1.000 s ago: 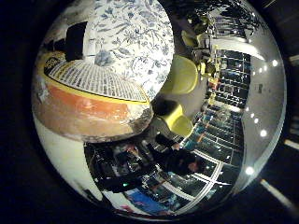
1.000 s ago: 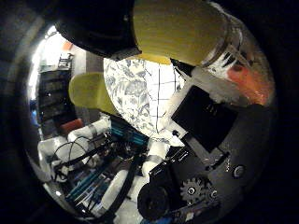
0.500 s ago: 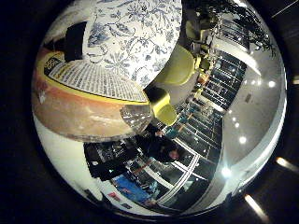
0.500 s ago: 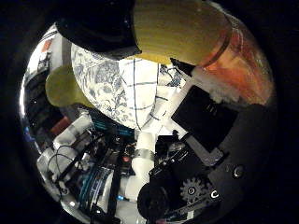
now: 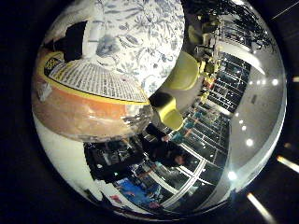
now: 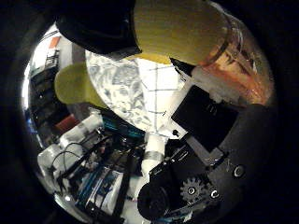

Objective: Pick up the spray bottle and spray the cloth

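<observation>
Print on the spray bottle label is unreadable.

A round tabletop with a blue floral cover stands among yellow-green chairs. At about 5 o'clock from it sits a second yellow-green chair, with window panes behind. Ceiling lights shine overhead.

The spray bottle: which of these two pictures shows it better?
The little finger side view: the spray bottle fills much of it, label and orange liquid plain. The thumb side view shows only its yellow and orange body at the edge, behind the hand.
</observation>
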